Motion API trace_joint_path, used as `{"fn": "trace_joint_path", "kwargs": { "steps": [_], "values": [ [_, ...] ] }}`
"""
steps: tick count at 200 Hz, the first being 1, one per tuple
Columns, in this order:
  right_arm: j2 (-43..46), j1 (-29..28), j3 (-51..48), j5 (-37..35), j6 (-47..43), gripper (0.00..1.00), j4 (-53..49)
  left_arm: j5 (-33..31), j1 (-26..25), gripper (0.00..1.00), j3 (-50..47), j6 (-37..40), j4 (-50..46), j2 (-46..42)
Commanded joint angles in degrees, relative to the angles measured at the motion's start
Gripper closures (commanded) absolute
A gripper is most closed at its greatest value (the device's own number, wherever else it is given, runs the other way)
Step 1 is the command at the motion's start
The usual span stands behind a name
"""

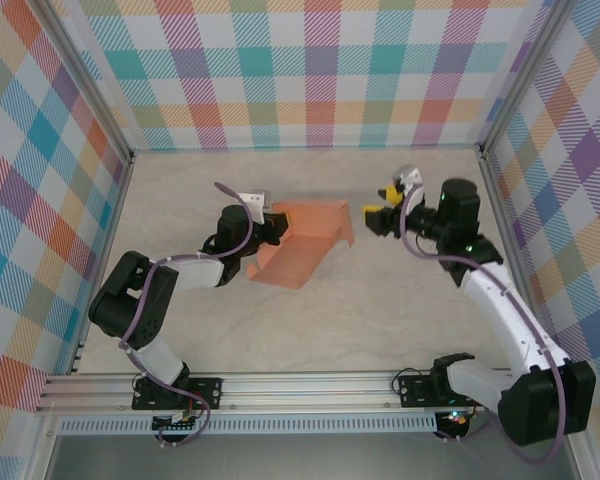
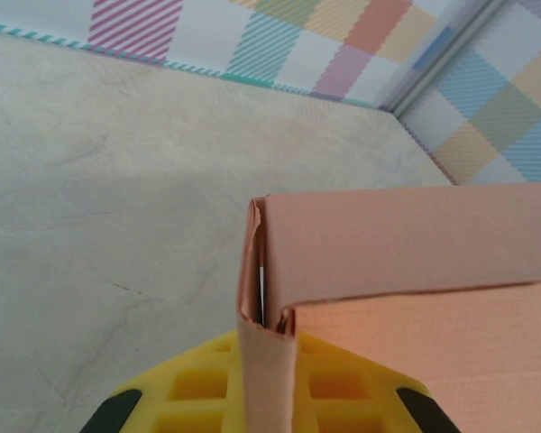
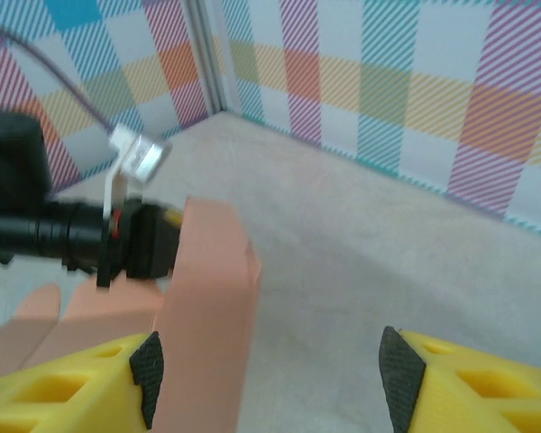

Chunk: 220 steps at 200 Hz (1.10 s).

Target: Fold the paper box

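The paper box (image 1: 305, 248) is a salmon-orange card, partly folded, lying mid-table with one wall raised along its far side. My left gripper (image 1: 268, 226) is shut on the box's left end. In the left wrist view a doubled strip of the paper box (image 2: 406, 244) stands pinched between the yellow jaws of the left gripper (image 2: 269, 352). My right gripper (image 1: 378, 212) hangs open just right of the box's right end. In the right wrist view an upright panel of the paper box (image 3: 207, 307) stands beyond the open right gripper (image 3: 270, 379), clear of both pads.
Plaid walls and metal corner posts (image 1: 490, 150) close in the grey table (image 1: 380, 330) on three sides. The left arm's black wrist (image 3: 36, 230) lies behind the card in the right wrist view. Bare table stretches in front of the box.
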<state>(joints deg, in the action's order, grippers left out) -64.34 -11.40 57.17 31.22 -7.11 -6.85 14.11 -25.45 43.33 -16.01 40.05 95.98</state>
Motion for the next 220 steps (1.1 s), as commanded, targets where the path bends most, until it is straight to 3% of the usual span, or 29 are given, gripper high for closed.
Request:
{"fn": "trace_joint_path", "kwargs": {
  "steps": [1, 25, 43, 70, 111, 153, 220],
  "values": [
    [-7.59, 1.64, 15.27, 6.69, -5.67, 0.34, -24.43, 4.41, 0.49, 1.0, 2.59, 9.19, -4.61, -2.67],
    [-16.46, 1.55, 29.86, 9.95, -14.35, 0.34, -45.51, 7.27, 0.5, 1.0, 4.69, 16.68, -11.16, -4.54],
    [-18.98, 0.87, 32.06, 7.99, -20.89, 0.33, -53.02, 8.57, 0.5, 1.0, 5.38, 20.44, -13.73, -5.34],
    [-19.04, -1.28, 28.44, 0.05, -28.39, 0.32, -54.05, 11.03, 0.49, 1.0, 6.42, 22.24, -15.12, -5.26],
    [-23.69, -4.97, 29.33, 0.81, -33.47, 0.32, -56.31, 15.42, 0.49, 1.0, 7.46, 22.34, -15.18, -4.23],
    [-26.93, -7.32, 29.67, -0.95, -36.33, 0.33, -57.33, 15.41, 0.5, 1.0, 7.45, 22.28, -15.84, -4.66],
    [-23.46, -10.9, 24.75, 0.52, -44.76, 0.32, -53.89, 17.49, 0.4, 1.0, 8.17, 23.12, -16.93, -3.17]
  ]
}}
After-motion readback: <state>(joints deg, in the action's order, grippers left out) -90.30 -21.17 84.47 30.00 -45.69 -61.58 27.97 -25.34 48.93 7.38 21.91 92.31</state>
